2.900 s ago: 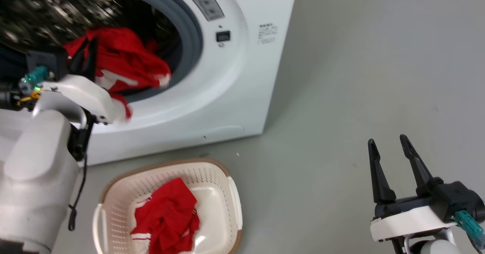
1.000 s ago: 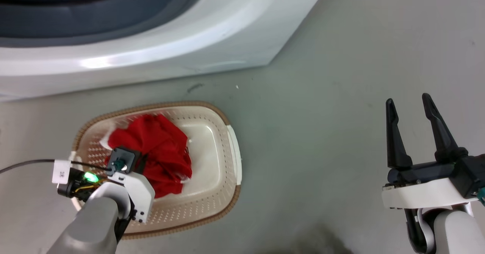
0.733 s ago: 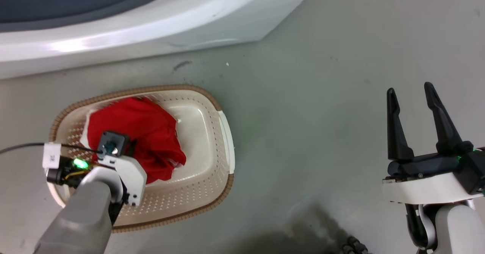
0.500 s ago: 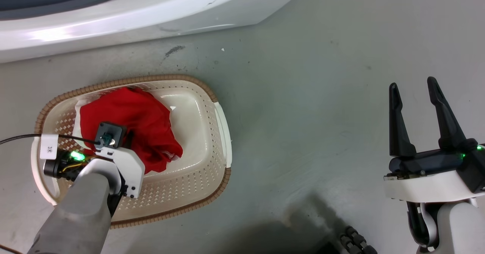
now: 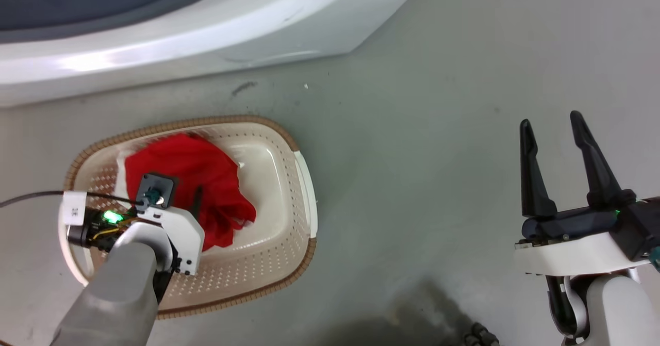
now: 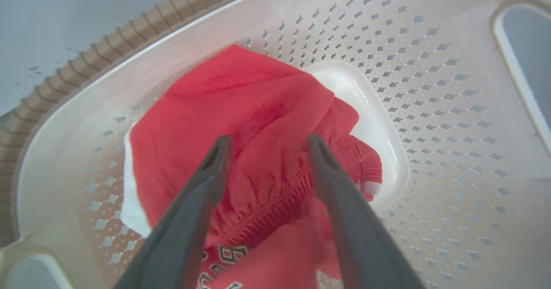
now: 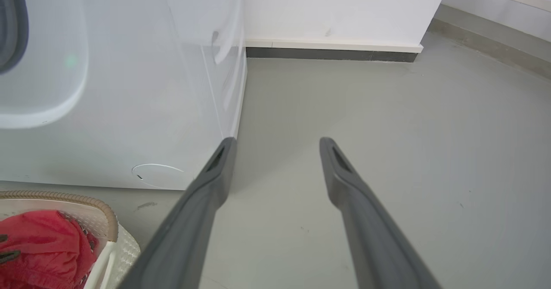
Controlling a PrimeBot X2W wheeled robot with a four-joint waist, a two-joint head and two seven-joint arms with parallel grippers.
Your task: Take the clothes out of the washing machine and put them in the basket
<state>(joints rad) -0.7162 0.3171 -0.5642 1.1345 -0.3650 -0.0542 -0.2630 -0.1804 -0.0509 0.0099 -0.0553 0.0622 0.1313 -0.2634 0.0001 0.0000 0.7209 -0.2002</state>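
Observation:
The cream basket (image 5: pixel 305 250) with a brown rim sits on the floor in front of the white washing machine (image 5: pixel 206 42). The red clothes (image 5: pixel 206 168) lie bunched in its left half. My left gripper (image 6: pixel 267 141) points down into the basket, open, its two fingers spread just above the red clothes (image 6: pixel 249 95). One dark finger (image 5: pixel 197 201) shows beside the wrist in the head view. My right gripper (image 5: pixel 550 120) hovers open over bare floor far to the right, holding nothing. The right wrist view shows that gripper (image 7: pixel 277 141), the machine's front (image 7: pixel 129 86) and the basket's rim (image 7: pixel 86 200).
Grey floor (image 5: pixel 412 155) spreads between the basket and the right arm. A white wall with a dark baseboard (image 7: pixel 335 53) stands beyond the machine's corner. A dark shadow and a ribbed black part (image 5: pixel 479 334) sit at the bottom edge of the head view.
My left gripper has brought a red garment from the drum down into the basket, where it now lies. The head camera has tilted down. The right arm has moved down a little.

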